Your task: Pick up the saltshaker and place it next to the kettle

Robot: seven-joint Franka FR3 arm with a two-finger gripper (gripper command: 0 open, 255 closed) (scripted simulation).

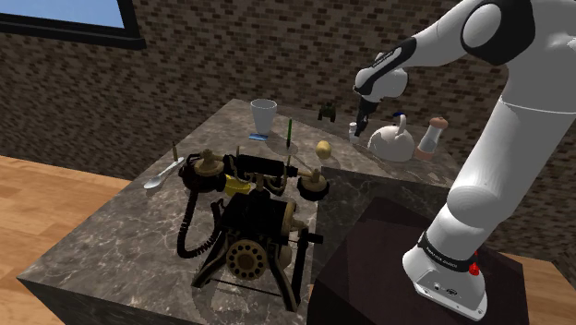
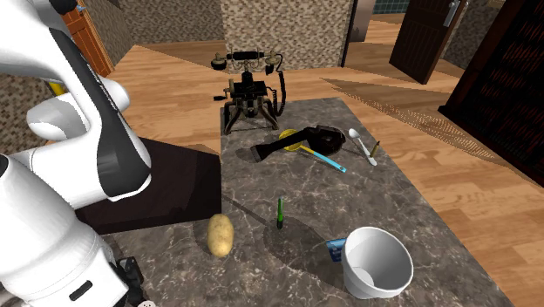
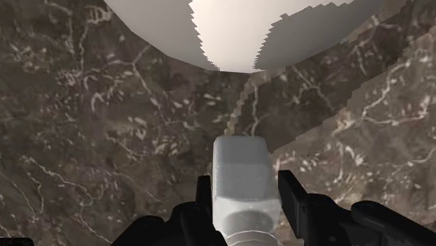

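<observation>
Placement wants care — the hand (image 3: pixel 244 180) is clamped on the white saltshaker (image 3: pixel 241 161), just beside the kettle (image 3: pixel 216 31); lower it straight onto the counter (image 3: pixel 105 140) and part the fingers (image 3: pixel 290 198) only once it stands steady.

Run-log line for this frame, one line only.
phase: placing | claw: shut on saltshaker | kettle: close ahead of claw | release: not yet
</observation>
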